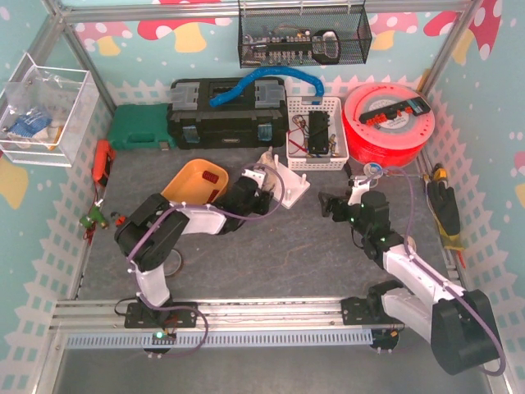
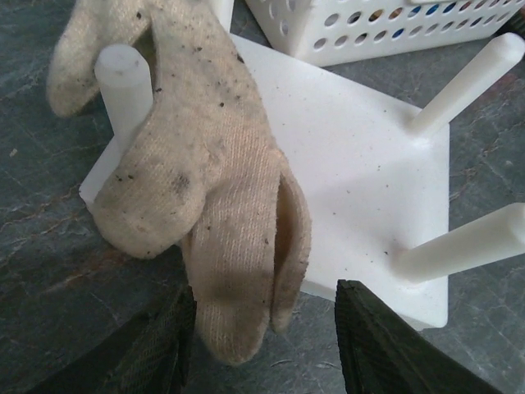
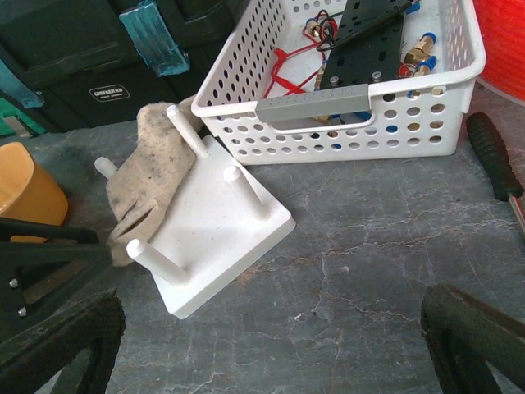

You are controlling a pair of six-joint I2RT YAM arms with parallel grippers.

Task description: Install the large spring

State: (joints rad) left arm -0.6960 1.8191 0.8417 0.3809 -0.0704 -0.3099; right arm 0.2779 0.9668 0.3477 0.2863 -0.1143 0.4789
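While 1 white peg base [image 3: 221, 226] lies flat just beside 1 basket [image 3: 328, 103], its 4 pegs [image 2: 472, 246] point straight up. 1 glove [image 2: 213, 164] drapes against 1 peg, its long axis running toward the left gripper [image 2: 262, 287], whose half-parted jaws flank its tip — grip unclear. The right gripper [image 3: 271, 328] gapes wide, empty. I cannot pick out the large spring.

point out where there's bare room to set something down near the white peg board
Bare mat lies right of the peg board, bordered by the basket behind and the screwdriver farther right. Crowded on the board's left: the glove drapes over it, yellow bin beside.
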